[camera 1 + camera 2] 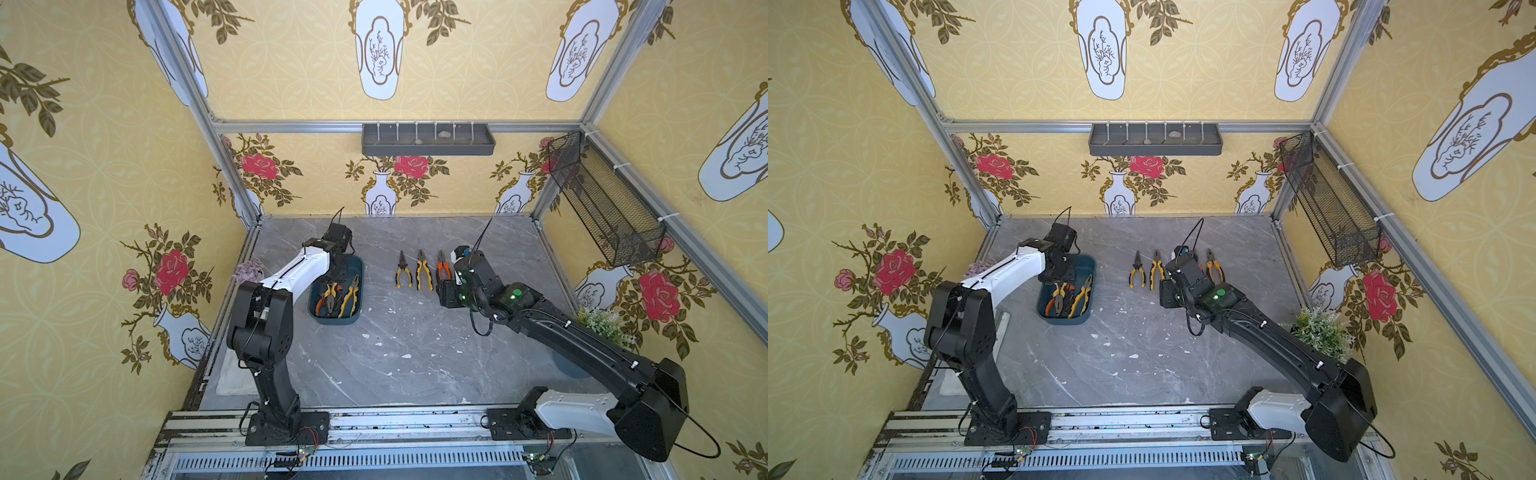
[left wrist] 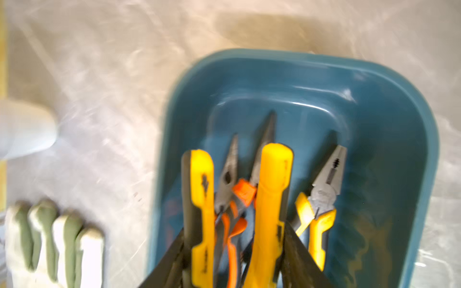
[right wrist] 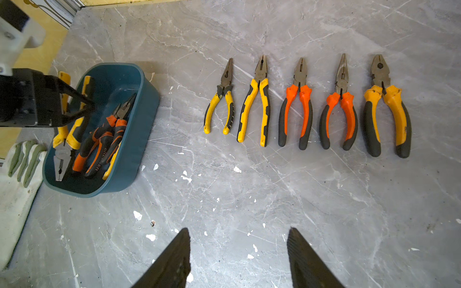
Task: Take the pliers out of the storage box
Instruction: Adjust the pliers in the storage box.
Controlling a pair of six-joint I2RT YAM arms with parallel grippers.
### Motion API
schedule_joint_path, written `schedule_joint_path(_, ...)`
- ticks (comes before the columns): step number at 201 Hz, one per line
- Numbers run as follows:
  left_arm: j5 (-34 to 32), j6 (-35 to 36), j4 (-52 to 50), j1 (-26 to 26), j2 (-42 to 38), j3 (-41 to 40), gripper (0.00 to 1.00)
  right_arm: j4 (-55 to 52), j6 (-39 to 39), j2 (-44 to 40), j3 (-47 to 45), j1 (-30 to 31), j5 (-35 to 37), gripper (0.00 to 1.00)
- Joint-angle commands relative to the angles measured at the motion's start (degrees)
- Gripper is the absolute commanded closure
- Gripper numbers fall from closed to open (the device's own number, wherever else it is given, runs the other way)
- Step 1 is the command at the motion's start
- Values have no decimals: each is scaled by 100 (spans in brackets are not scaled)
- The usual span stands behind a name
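The teal storage box [image 1: 358, 266] [image 1: 1089, 266] [image 3: 139, 139] sits on the table's left side. My left gripper [image 2: 234, 249] [image 3: 91, 106] hangs over it. It is shut on the two handles of yellow-and-black pliers [image 2: 272, 189] [image 3: 63, 79], whose head points toward the near end. Two orange-and-black pliers [image 3: 99, 139] and another yellow pair [image 2: 321, 199] lie inside the box. Several pliers [image 3: 299, 104] [image 1: 424, 270] lie in a row on the table to the box's right. My right gripper [image 3: 238, 232] is open over bare table just nearer than that row, with nothing between its fingers.
A white and green work glove [image 2: 55, 239] [image 3: 22, 159] lies left of the box. On the back wall hangs a grey divided tray [image 1: 428, 139], and on the right wall a black mesh basket [image 1: 602, 199]. A small plant [image 1: 606, 324] stands at the right edge.
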Motion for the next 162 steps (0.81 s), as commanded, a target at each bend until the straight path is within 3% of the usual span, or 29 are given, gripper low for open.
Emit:
schedule_joint_path(1,-392,-665,-122,213,-251,-332,73,99,62,-38,-29,14,-36,38)
schedule_joint_path(47,-289,-1592,280,385,-586,-1069,70,159,114,-60,-104,14,-115,38)
schedule_joint_path(82,-331,-2755,605,382,-720,-1382,72,184,165,-58,-127,38,-165,38)
schedule_joint_path(103,-366,-3446,712,385,-852,-1460,77,192,180,-45,-133,58,-174,38)
schedule_joint_path(127,-574,-4210,579,385,-973,-1408,89,209,228,-41,-164,97,-193,38)
schedule_joint_path(162,-680,-5603,661,389,-1411,-1712,89,263,287,-32,-255,122,-218,38)
